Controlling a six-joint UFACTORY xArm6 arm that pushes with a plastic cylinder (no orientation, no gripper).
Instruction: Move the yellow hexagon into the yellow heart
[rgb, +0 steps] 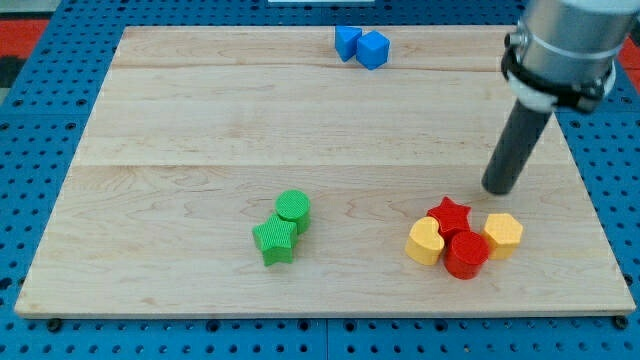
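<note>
A: How does the arm stand in the camera view?

B: It comes in from the view's top right, a grey cuff with a straight dark rod slanting down to my tip (499, 189), which rests on the wooden board (200, 120). There are no jaws on this rig, only the rod, so nothing is spread or pinched.

A: What lies around the tip?

B: Just below it, a cluster: the red star (449, 214) below and to the view's left of the tip, the yellow hexagon (503, 234) straight below it, not touching. The board's right edge is near on the tip's right; open wood stretches to its left and above.

A: And the task's blocks?

B: The yellow hexagon is a pale yellow six-sided block, flat side up, touching the red cylinder (466, 254). The yellow heart (425, 241) sits on the far side of that cylinder, towards the view's left, touching the red pieces.

A: Anything further off?

B: A green cylinder (293, 209) and green star (274, 240) well left of the tip; two blue blocks (361, 46) at the top edge.
</note>
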